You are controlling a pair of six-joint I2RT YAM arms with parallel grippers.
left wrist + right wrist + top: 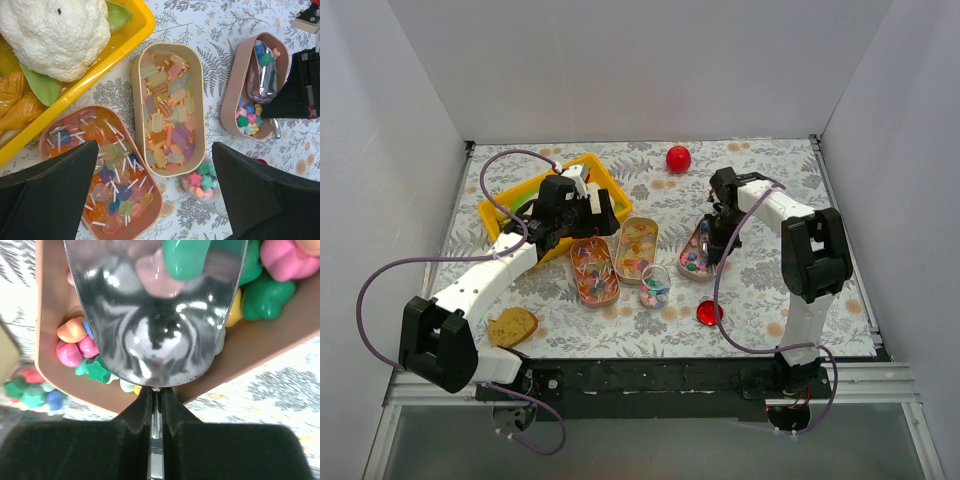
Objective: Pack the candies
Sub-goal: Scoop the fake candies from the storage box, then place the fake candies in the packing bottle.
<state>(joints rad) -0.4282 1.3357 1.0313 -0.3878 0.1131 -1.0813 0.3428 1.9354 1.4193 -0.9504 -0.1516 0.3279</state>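
The candies lie in three oval trays: lollipops in a pink tray (151,212), popsicle shapes in a beige tray (200,107), and stars in a second pink tray (231,95). A small clear cup (202,180) holds more star candies (97,369). My right gripper (156,392) is shut on the handle of a metal scoop (155,325). The scoop's bowl sits in the star tray (285,335) with a green and a pink candy in it. My left gripper (155,146) hangs open above the lollipop and popsicle trays, holding nothing.
A yellow tray (107,60) with a toy cauliflower (55,35) sits at the left, close under the left arm. A red ball (678,158) lies at the back. A smaller red thing (708,313) and a brown cookie-like piece (512,326) lie near the front edge.
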